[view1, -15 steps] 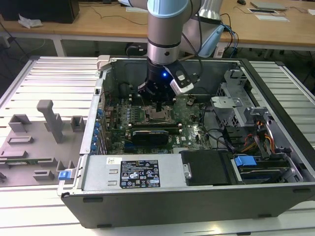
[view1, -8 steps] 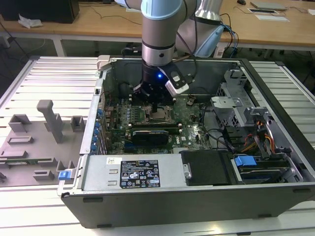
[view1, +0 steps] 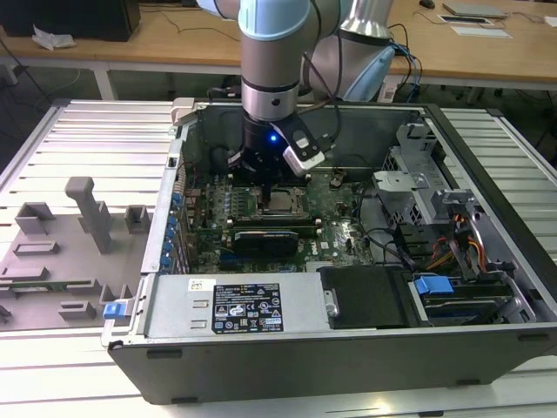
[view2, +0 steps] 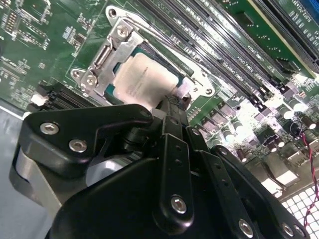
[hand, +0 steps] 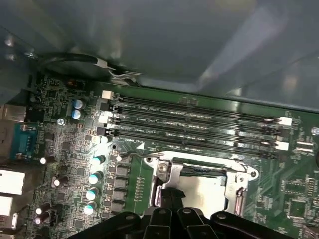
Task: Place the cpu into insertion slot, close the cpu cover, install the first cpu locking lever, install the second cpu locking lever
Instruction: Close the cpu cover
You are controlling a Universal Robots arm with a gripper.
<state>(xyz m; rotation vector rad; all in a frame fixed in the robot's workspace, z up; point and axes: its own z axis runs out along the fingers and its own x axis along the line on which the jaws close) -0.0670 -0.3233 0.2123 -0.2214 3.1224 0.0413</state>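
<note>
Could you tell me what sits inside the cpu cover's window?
The cpu, pale metal top up; the gripper hides one edge, and the insertion slot beneath is covered.

Open from above; memory slots (hand: 199, 119) flank the socket (view1: 284, 202) on both sides, a black card (view1: 274, 237) sits beyond the front slots.
</note>
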